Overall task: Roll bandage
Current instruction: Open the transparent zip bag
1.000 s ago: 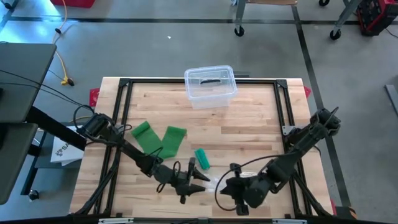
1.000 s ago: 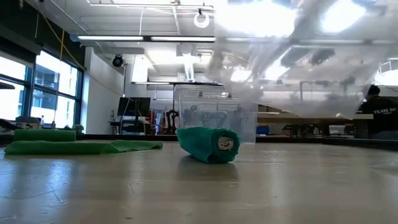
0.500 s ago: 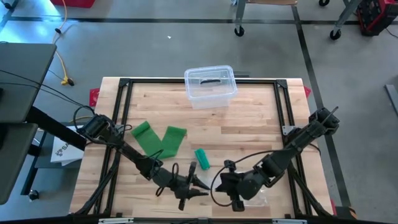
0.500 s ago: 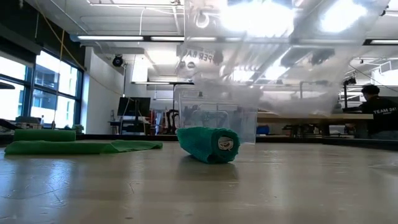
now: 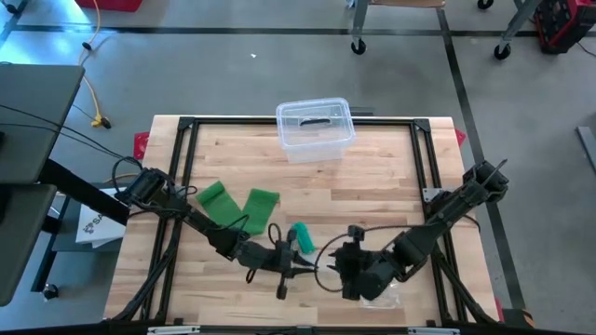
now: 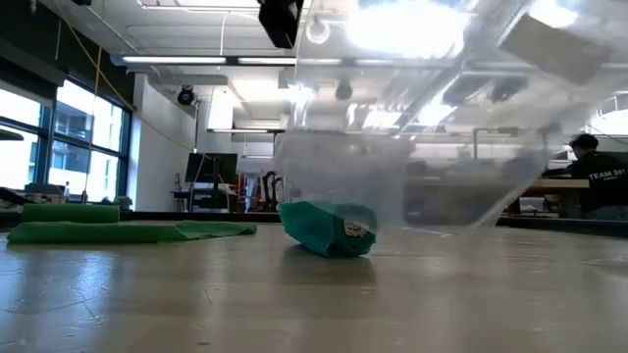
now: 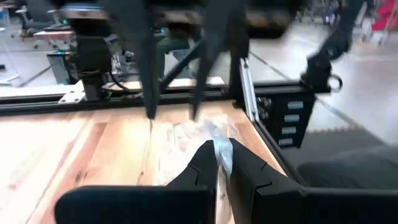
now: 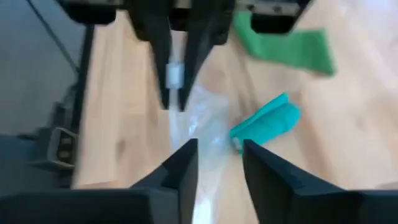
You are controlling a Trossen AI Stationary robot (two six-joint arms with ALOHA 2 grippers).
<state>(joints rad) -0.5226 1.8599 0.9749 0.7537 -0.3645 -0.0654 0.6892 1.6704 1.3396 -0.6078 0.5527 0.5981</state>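
light wood counter [image 5: 372, 177] in black frame, grey shop floor around, rolled teal bandage [image 5: 303, 236] lying near front centre, left tool [image 5: 305, 271] clamped on clear plastic wrapper [image 7: 214, 144], right tool [image 5: 337, 263] fingers apart just beside it, clear bin [image 5: 315, 127] at far edge, flat green bandages [image 5: 237, 207] left

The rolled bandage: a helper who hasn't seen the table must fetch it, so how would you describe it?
On the wooden table, look at the near half, in front of the clear plastic container. The rolled bandage lies right of two flat green bandages; it alone is a compact teal cylinder.
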